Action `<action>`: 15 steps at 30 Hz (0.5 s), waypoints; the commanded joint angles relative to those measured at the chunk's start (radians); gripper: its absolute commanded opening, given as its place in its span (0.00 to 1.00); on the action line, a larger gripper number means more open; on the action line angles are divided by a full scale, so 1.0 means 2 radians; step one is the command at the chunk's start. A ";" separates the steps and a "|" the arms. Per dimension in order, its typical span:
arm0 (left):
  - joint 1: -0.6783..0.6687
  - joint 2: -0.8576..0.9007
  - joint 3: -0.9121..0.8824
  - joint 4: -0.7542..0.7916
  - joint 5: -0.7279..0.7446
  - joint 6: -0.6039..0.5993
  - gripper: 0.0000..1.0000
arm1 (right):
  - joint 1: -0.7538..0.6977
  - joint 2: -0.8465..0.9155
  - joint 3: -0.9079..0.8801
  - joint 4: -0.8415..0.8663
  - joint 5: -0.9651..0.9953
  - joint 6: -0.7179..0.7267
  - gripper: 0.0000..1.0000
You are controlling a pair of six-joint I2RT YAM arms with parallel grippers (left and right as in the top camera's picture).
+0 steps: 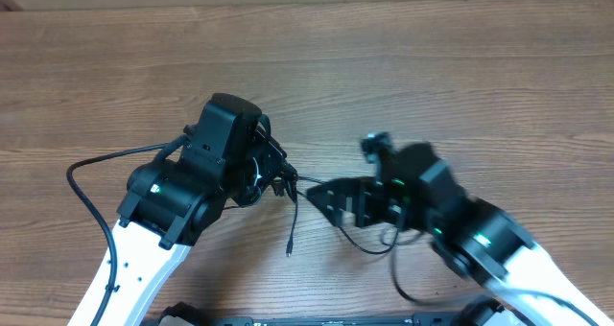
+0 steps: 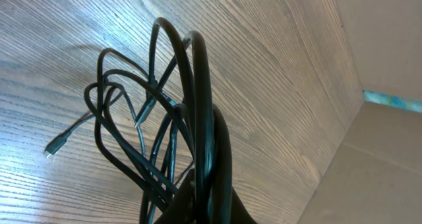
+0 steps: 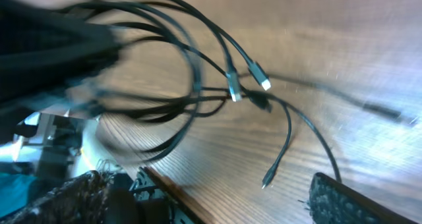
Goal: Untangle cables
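The cables (image 1: 291, 194) are thin black cords hanging in a tangle between the two arms over the wooden table (image 1: 403, 67). My left gripper (image 1: 271, 175) is shut on the bundle; in the left wrist view several loops (image 2: 158, 112) fan up out of the jaws and one plug end (image 2: 50, 149) lies near the table. My right gripper (image 1: 321, 203) stands open just right of the tangle, touching nothing. In the right wrist view the loops (image 3: 191, 79), two silvery plugs (image 3: 261, 75) and a dangling plug tip (image 3: 266, 182) lie ahead of the fingers (image 3: 343, 201). One loose end (image 1: 289, 251) hangs towards the front edge.
A thicker black arm cable (image 1: 84, 190) loops out left of the left arm. A cardboard wall (image 2: 386, 158) borders the table in the left wrist view. Both arm bases sit near the front edge.
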 commanded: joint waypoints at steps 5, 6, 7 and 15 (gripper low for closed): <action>-0.003 0.002 0.005 -0.037 0.006 -0.160 0.04 | 0.023 -0.112 0.008 -0.020 -0.043 -0.209 0.80; -0.003 0.002 0.005 -0.049 0.016 -0.192 0.04 | 0.026 -0.110 0.008 -0.019 -0.043 -0.219 0.80; -0.003 0.002 0.005 -0.059 0.026 -0.216 0.05 | 0.028 -0.104 0.008 -0.018 -0.041 -0.229 0.80; -0.003 0.002 0.005 -0.095 0.083 -0.300 0.06 | 0.028 -0.018 0.007 0.029 -0.120 -0.252 0.72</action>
